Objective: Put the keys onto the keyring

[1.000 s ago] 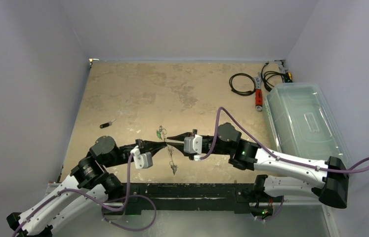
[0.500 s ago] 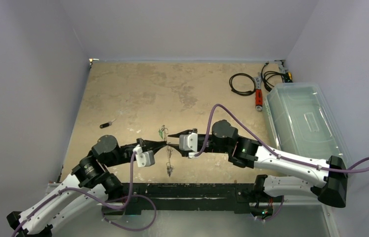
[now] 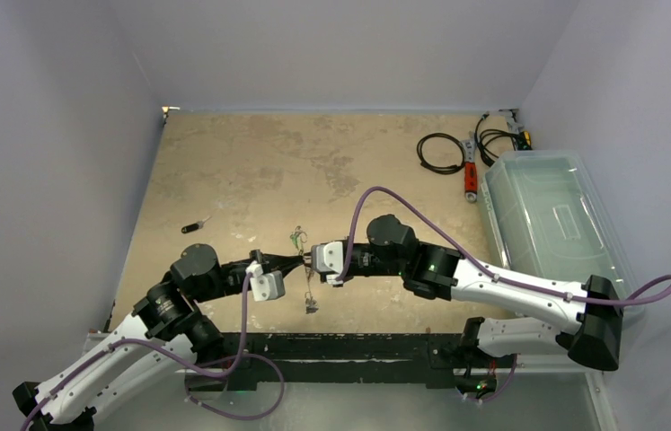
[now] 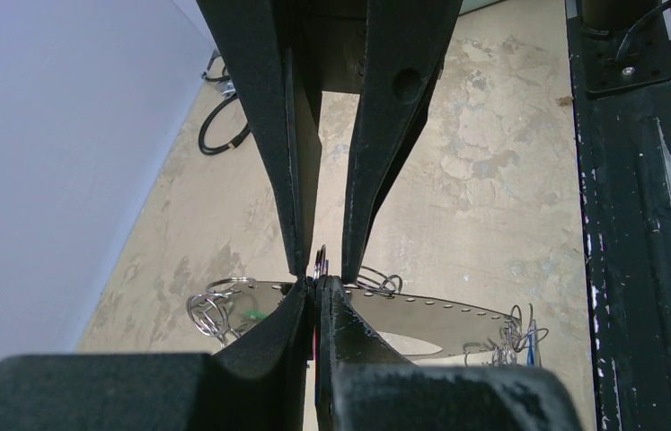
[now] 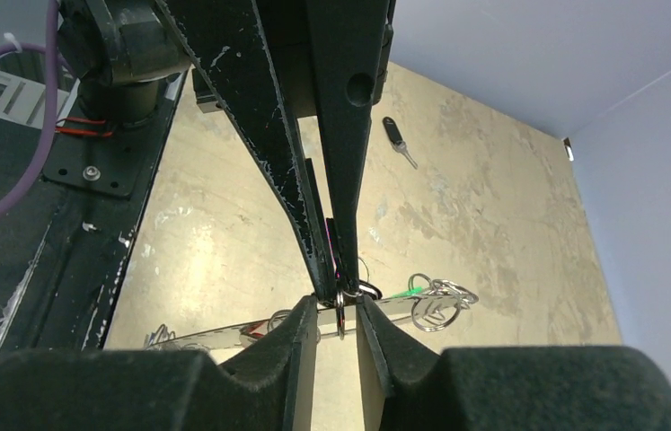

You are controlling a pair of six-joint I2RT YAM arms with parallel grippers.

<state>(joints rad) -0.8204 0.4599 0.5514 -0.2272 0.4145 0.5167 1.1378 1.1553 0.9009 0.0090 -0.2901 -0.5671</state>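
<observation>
The keyring [image 3: 310,285] hangs between the two grippers well above the table, its flat crescent showing in the left wrist view [image 4: 439,316] and the right wrist view [image 5: 215,335]. My left gripper [image 3: 298,262] is shut on it at a small split ring [image 4: 321,262]; a thin red and blue streak shows between the pads. My right gripper [image 3: 311,258] is nearly shut, with its fingers [image 4: 282,162] on either side of that split ring [image 5: 339,310]. A green key [image 3: 295,239] hangs at the ring's far end. A black key [image 3: 193,226] lies alone on the table to the left.
A clear plastic bin [image 3: 551,220] stands at the right edge. Black coiled cables [image 3: 439,153] and a red tool [image 3: 471,175] lie at the back right. A black rail [image 3: 340,346] runs along the near edge. Grey walls close in on three sides.
My right arm has moved down a little, its fingers still close to the left gripper's tips. The keyring has stayed about where it was, in the left gripper, which stays shut.
</observation>
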